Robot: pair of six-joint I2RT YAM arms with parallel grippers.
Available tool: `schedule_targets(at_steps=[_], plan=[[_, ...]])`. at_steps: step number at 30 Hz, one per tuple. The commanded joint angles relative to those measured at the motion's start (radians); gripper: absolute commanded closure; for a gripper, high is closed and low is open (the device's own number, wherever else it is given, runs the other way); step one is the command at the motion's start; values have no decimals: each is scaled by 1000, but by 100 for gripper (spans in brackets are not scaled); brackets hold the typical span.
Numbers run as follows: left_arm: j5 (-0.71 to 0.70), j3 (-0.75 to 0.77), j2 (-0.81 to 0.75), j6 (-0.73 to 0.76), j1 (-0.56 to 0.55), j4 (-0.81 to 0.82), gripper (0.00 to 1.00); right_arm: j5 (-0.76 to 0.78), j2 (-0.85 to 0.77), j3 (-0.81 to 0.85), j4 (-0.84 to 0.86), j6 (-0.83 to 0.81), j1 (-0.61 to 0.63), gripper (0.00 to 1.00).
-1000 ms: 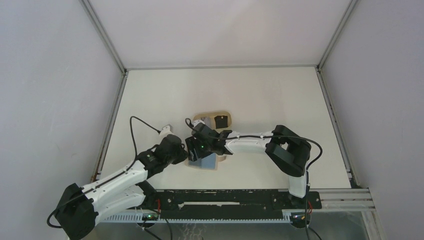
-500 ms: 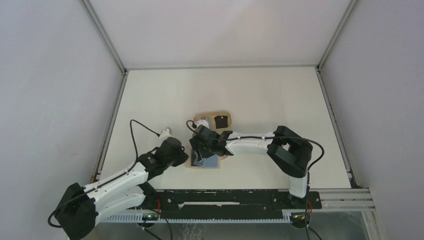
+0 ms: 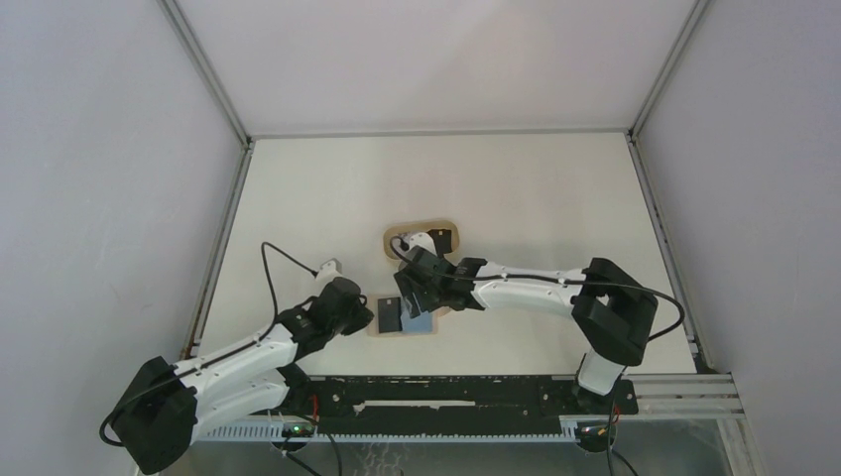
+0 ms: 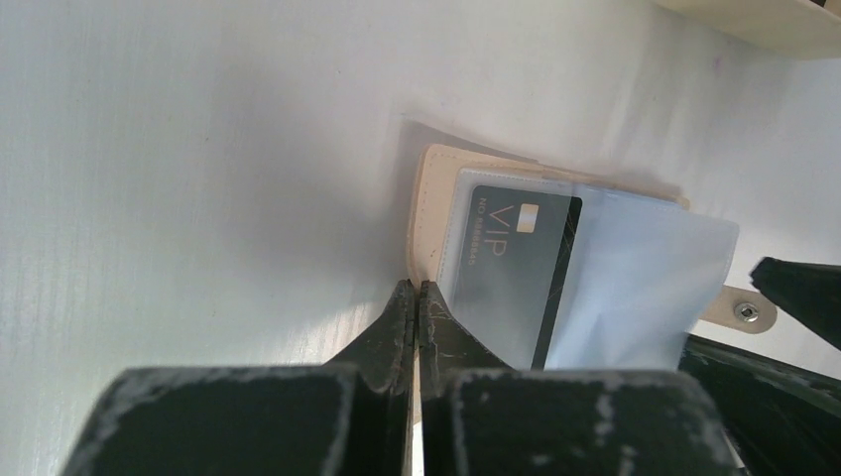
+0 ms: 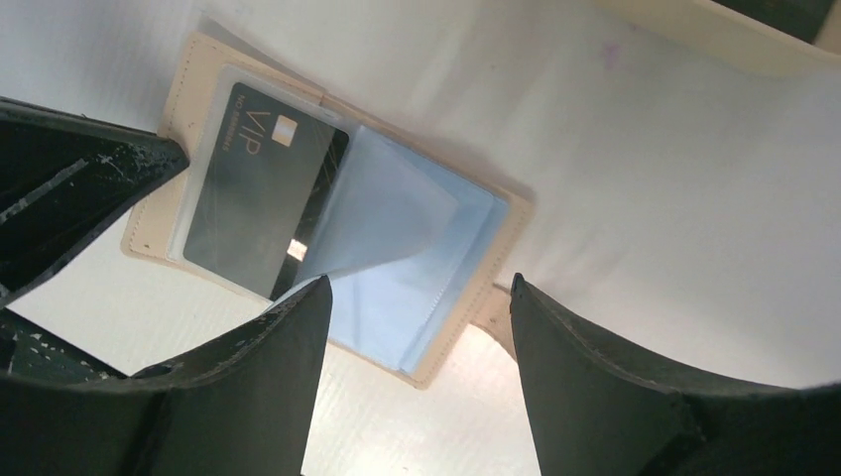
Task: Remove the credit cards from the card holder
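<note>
The tan card holder (image 3: 403, 331) lies open on the table near the front. A black VIP credit card (image 4: 516, 256) sits in the clear sleeve on its left half, and the pale blue sleeves (image 5: 421, 273) on the right half look loose. My left gripper (image 4: 417, 289) is shut, its tip on the holder's left edge (image 4: 433, 198) with that edge pinched between the fingers. My right gripper (image 5: 417, 290) hangs open just above the blue sleeves and the holder's right edge, and it holds nothing. The snap tab (image 4: 744, 311) sticks out on the right.
A beige oval tray (image 3: 397, 234) stands just behind the holder, partly under the right wrist, with a dark card (image 3: 442, 237) in it. Its rim (image 5: 694, 35) shows at the top of the right wrist view.
The right gripper has shifted right and back off the holder's left half, uncovering the black card, and its jaws have widened slightly. The left arm has drawn back a little toward the front.
</note>
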Motion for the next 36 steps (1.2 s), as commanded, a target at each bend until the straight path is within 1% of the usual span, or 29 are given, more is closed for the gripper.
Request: schedule_targets(at_steps=[1,8,11,14,18,23,26,30,36], plan=[[-7,-22,1,-8,-5,40,100,47,-91,-17,-64,-29,-12,25],[-7,-36,-4,-6,-5,49,100,89,-204,-50,-148,-42,-44,25],[-6,-44,-2,-8,-4,61,100,46,-275,-60,-119,-54,-53,25],[-3,-48,15,-5,-4,77,100,-15,-305,-62,-61,-46,-64,24],[-4,-56,54,1,-5,108,100,-172,-284,-79,63,-13,-92,24],[1,-67,103,-4,-4,141,100,-499,-246,-155,340,84,-144,25],[1,-74,117,-8,-4,151,100,-629,-183,-165,478,150,-161,25],[1,-75,129,-9,-4,151,100,-712,-100,-186,602,229,-175,26],[-1,-80,129,-11,-5,151,100,-738,-24,-259,732,310,-210,27]])
